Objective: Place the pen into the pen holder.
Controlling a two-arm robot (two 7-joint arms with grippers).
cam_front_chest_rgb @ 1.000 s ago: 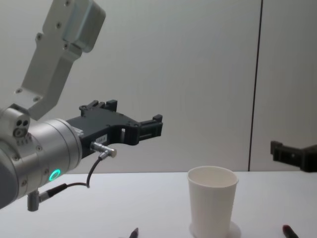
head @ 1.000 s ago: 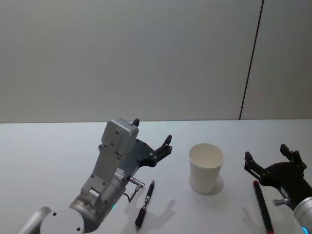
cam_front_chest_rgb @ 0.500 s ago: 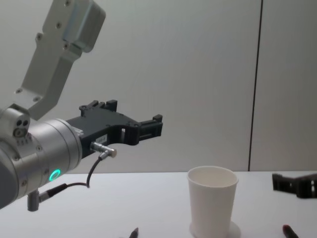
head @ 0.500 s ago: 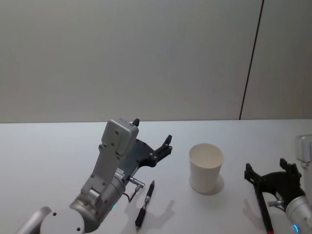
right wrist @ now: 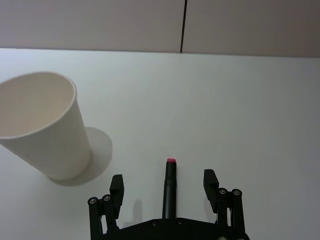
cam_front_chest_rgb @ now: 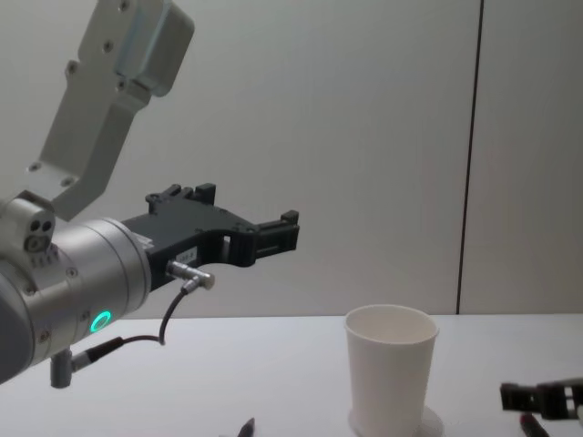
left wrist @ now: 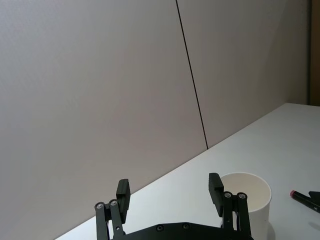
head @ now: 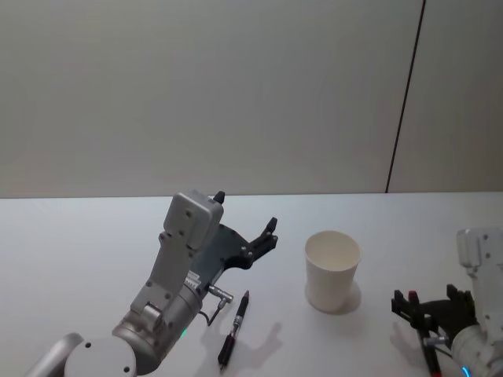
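The pen holder, a white paper cup, stands upright on the table right of centre. A dark pen with a red end lies on the table to the cup's right. My right gripper is low over it, open, one finger on each side of the pen and not touching it. A second dark pen lies left of the cup. Above and behind that one my left gripper hangs open with nothing in it.
The white table runs back to a plain grey wall with one dark vertical seam. The left arm's big grey body takes up the near left.
My right gripper has come down and toward me until its open fingers straddle the red-ended pen. The left arm, cup and both pens have not moved.
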